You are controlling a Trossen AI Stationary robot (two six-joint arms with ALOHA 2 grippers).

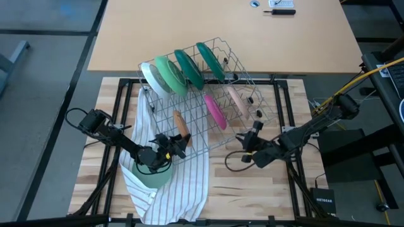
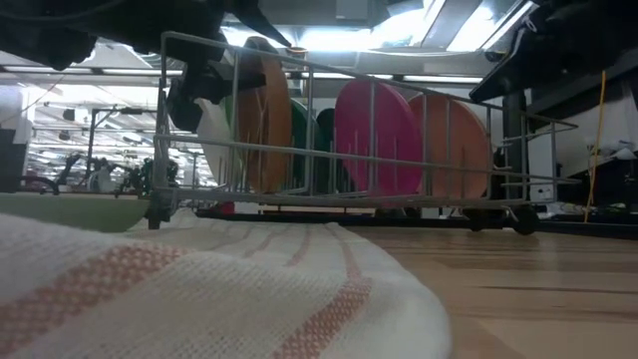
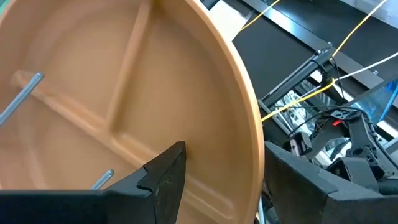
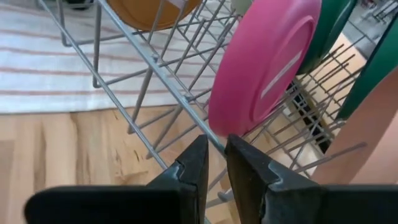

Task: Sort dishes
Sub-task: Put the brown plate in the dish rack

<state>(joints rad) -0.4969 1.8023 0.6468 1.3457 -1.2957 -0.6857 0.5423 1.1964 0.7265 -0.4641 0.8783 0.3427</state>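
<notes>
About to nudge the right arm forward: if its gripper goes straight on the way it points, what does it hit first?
Most likely the wire rack: a rack wire crosses just past the right gripper, with the pink plate right behind it.

Your right side of the table (image 1: 252,195) lies bare; the wire rack (image 1: 208,94) and striped cloth (image 1: 177,189) block centre and left.

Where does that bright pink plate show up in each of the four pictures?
High view: pink plate on edge mid-rack.
Low view: centre, behind the wires.
Left wrist view: not in it.
Right wrist view: upper middle.
Shared landmark: the wire rack.
</notes>
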